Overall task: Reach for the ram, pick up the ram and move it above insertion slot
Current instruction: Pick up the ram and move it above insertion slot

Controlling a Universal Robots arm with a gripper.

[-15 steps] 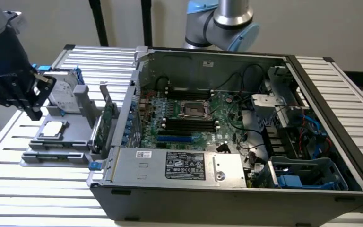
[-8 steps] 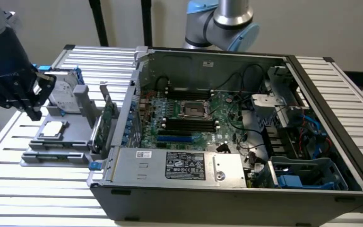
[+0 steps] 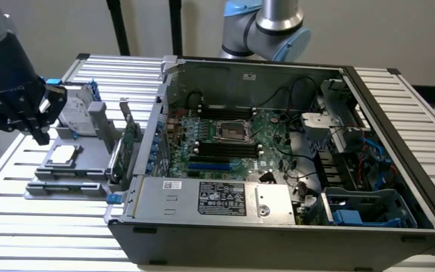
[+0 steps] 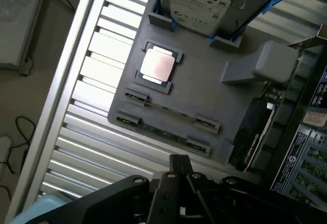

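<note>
Two thin green ram sticks stand on edge in the holders of a grey fixture point(image 4: 204, 88): one ram point(image 4: 171, 112) nearer the processor chip, the other ram point(image 4: 162, 131) at the fixture's outer edge. My black gripper point(image 3: 49, 110) hovers above the fixture at the exterior view's left, shut, with nothing between its fingers. In the wrist view the gripper point(image 4: 179, 166) sits a short way off the outer ram and touches nothing. The black memory slots point(image 3: 229, 149) lie on the motherboard inside the open computer case point(image 3: 278, 221).
On the fixture point(image 3: 74, 170) sit a processor chip point(image 4: 157, 64), a silver hard drive with blue rails point(image 4: 199, 1) and a wider green card point(image 4: 255, 132) standing by the case wall. The slatted metal table point(image 3: 43, 232) spreads around. Cables and a drive cage crowd the case's right side.
</note>
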